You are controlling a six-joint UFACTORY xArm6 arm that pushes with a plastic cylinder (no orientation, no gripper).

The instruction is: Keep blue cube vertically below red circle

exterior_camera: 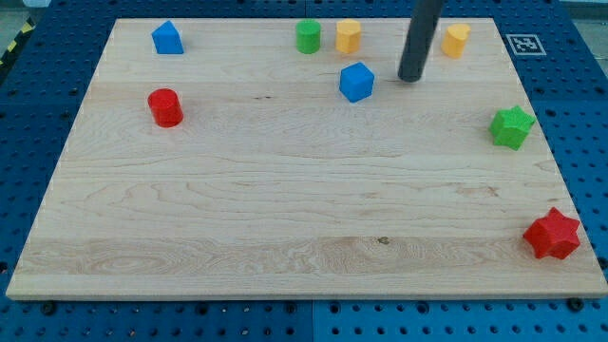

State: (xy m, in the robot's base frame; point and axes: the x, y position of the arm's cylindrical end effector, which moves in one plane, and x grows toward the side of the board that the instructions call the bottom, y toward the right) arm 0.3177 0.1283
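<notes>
Camera view: blue cube, corner-on and upright, just left of my bare, gripperless tip, apart.

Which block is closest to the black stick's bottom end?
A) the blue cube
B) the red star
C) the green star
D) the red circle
A: my tip sits just to the view's right of the blue cube, with every other block farther off.

A pale wooden board with visible grain, the surface, fills most of the view. It lies on a blue perforated metal base dotted with regular holes. A black-and-white square marker sits at the view's top right; yellow-black striped tape shows top left. Lighting is even.
</notes>
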